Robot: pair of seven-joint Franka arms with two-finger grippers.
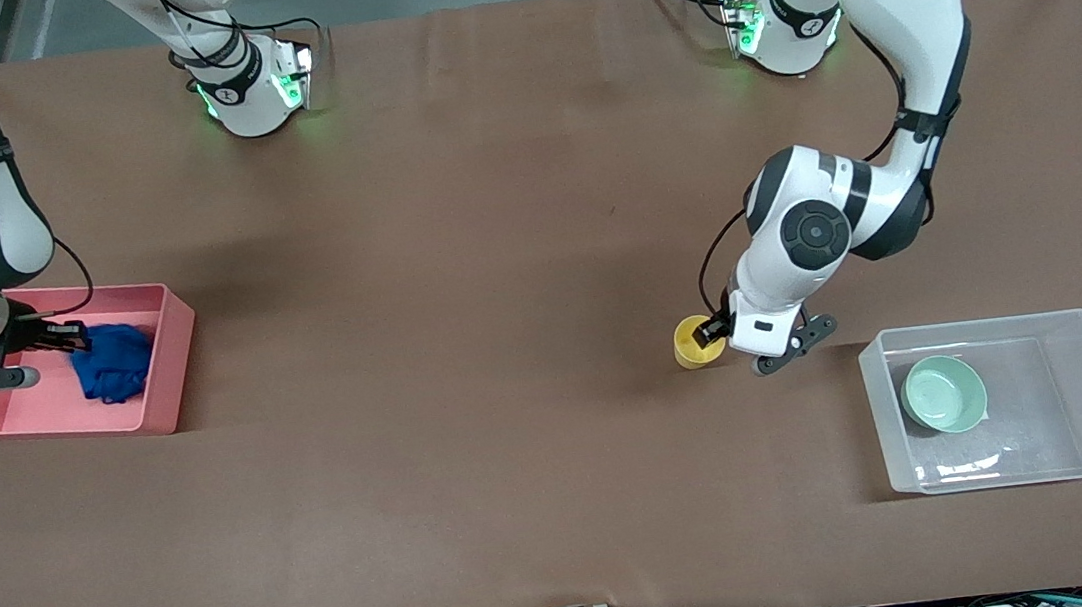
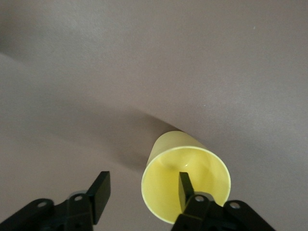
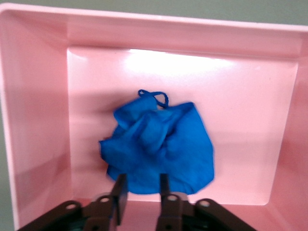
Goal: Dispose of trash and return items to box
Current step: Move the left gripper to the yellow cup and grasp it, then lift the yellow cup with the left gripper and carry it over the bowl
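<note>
Yellow plastic sits between the spread jaws of the left gripper (image 2: 139,190): one finger (image 2: 184,188) is inside the yellow cup (image 1: 696,340), the other (image 2: 100,191) outside its wall, and the jaws have not closed on it. The cup stands upright on the brown worktop (image 1: 500,298), near the clear box (image 1: 1004,401) and slightly farther from the front camera than it. The mint-green bowl (image 1: 944,394) lies inside the box, at the end closest to the cup. At the right arm's end of the worktop, the right gripper (image 3: 140,192) hangs over the pink bin (image 1: 65,364), its jaws narrowly parted and holding nothing. The blue wad (image 3: 161,144) lies on the bin's floor just under the fingertips.
</note>
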